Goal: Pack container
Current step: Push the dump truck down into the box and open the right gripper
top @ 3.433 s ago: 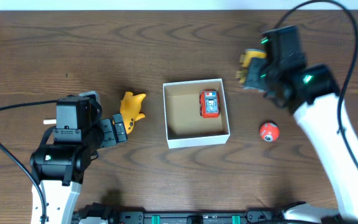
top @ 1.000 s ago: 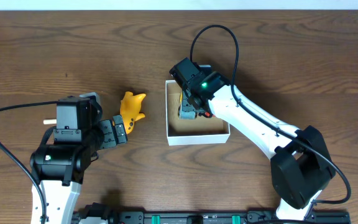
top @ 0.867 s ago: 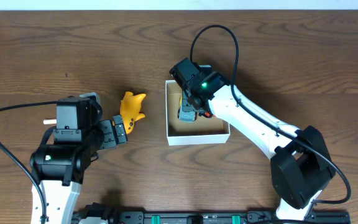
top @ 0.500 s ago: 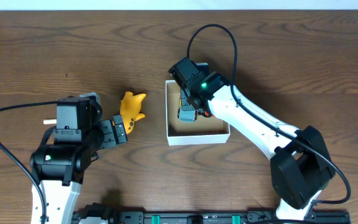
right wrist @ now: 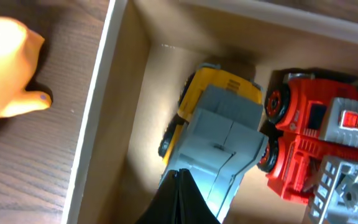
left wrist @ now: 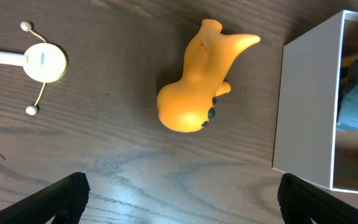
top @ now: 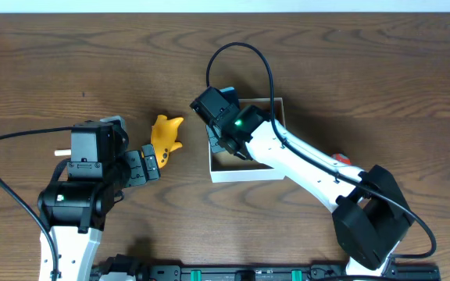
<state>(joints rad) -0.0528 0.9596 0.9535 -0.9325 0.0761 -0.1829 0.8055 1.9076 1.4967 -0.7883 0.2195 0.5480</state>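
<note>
The container (top: 241,174), a white-walled box with a brown inside, sits mid-table; its left wall (right wrist: 95,112) shows in the right wrist view. Inside lie a yellow-and-grey toy truck (right wrist: 219,134) and a red toy truck (right wrist: 309,143), side by side. My right gripper (right wrist: 180,173) is shut and empty, just above the grey truck. My right arm (top: 287,152) covers most of the box from above. A yellow duck-like toy (top: 166,134) lies on the table left of the box. My left gripper (left wrist: 182,190) stands open just short of the yellow toy (left wrist: 197,87).
A red ball (top: 341,158) peeks out from behind my right arm, right of the box. A small yellow disc on a white stick (left wrist: 42,59) lies on the table left of the yellow toy. The container's wall (left wrist: 306,106) stands to the right of my left gripper.
My right gripper has let go of the yellow-and-grey truck inside the box and shut empty, and its wrist has shifted towards the box's left wall. The left arm has not moved.
</note>
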